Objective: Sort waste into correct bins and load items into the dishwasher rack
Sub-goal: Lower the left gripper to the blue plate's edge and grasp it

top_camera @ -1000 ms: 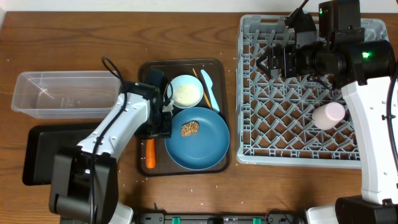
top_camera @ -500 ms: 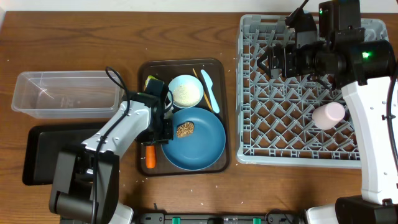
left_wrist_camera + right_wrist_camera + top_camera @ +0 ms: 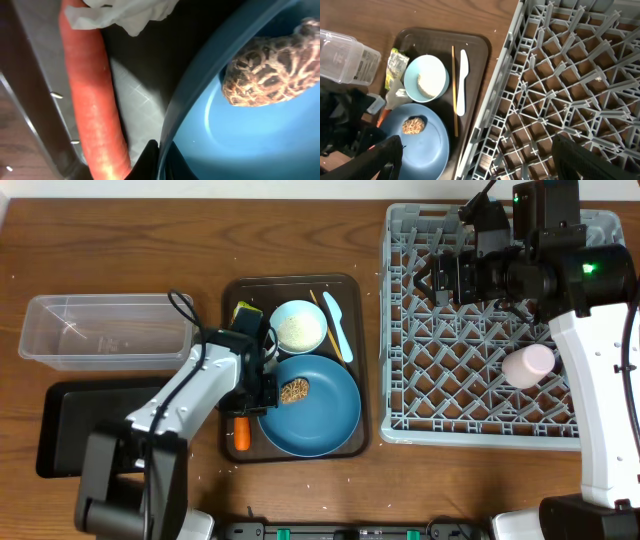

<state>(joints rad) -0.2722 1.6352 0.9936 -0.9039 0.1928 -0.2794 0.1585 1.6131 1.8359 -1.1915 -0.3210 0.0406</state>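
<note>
**Barely started: pink cup [image 3: 528,364] in the rack [image 3: 400,380]; clear box [image 3: 105,330] and black tray [image 3: 65,420] apparently empty.**
Dark blue plate [image 3: 320,415], carrying one brown lump, sits at the serving tray's [image 3: 290,281] front right corner, with the left gripper [image 3: 262,392] clamped on its left rim. Carrot [image 3: 241,432], tissue [image 3: 125,12] and wrapper [image 3: 243,313] lie alongside. Right gripper [image 3: 430,280] gapes wide and empty over the rack's far edge.

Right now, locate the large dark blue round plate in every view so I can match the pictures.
Overhead: the large dark blue plate sits lower centre, on the dark brown serving tray.
Left wrist: it fills the right half, its rim curving down the middle.
Right wrist: bottom left, cut by the lower edge.
Shared landmark: the brown lump lying on it.
</note>
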